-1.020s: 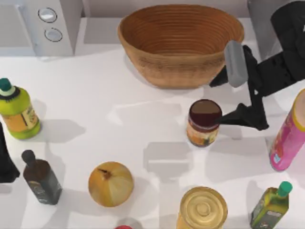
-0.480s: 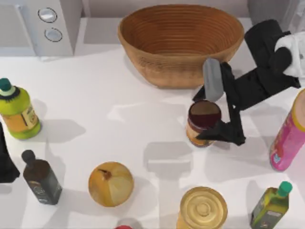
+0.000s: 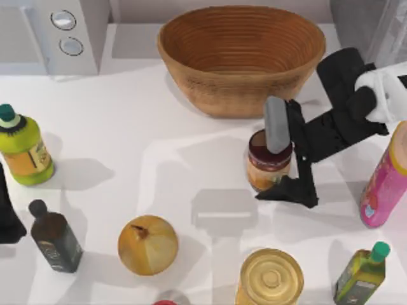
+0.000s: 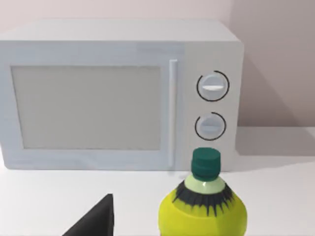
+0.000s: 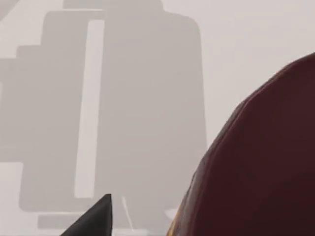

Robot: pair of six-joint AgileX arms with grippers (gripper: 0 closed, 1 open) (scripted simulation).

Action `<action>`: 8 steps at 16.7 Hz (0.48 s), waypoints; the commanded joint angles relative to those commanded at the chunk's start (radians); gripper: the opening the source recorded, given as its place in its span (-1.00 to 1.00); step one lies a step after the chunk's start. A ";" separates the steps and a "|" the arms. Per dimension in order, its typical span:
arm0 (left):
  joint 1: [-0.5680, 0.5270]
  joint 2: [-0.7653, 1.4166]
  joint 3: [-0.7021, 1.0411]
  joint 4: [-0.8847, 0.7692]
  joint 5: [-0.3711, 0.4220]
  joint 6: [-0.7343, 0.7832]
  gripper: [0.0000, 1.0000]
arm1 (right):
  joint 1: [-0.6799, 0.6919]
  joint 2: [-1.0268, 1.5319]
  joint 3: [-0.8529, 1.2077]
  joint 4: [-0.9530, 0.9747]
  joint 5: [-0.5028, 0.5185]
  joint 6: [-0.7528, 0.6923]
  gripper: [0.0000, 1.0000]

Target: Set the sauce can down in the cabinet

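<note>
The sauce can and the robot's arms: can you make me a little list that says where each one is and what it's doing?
sauce can: upright on the table, in front of the basket
right pincer: around the can, one finger over its top, one at its near side
left arm: parked at the table's left edge
cabinet: back right corner
can in cabinet: not yet
nearest neighbour: the basket, just behind it
</note>
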 joint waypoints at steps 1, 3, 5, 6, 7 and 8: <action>0.000 0.000 0.000 0.000 0.000 0.000 1.00 | -0.001 0.001 -0.003 0.004 0.000 -0.001 1.00; 0.000 0.000 0.000 0.000 0.000 0.000 1.00 | -0.001 0.001 -0.003 0.004 0.000 -0.001 1.00; 0.000 0.000 0.000 0.000 0.000 0.000 1.00 | -0.001 0.001 -0.003 0.004 0.000 -0.001 1.00; 0.000 0.000 0.000 0.000 0.000 0.000 1.00 | -0.001 0.001 -0.003 0.004 0.000 -0.001 0.85; 0.000 0.000 0.000 0.000 0.000 0.000 1.00 | -0.001 0.001 -0.003 0.004 0.000 -0.001 0.70; 0.000 0.000 0.000 0.000 0.000 0.000 1.00 | -0.001 0.001 -0.003 0.004 0.000 -0.001 0.55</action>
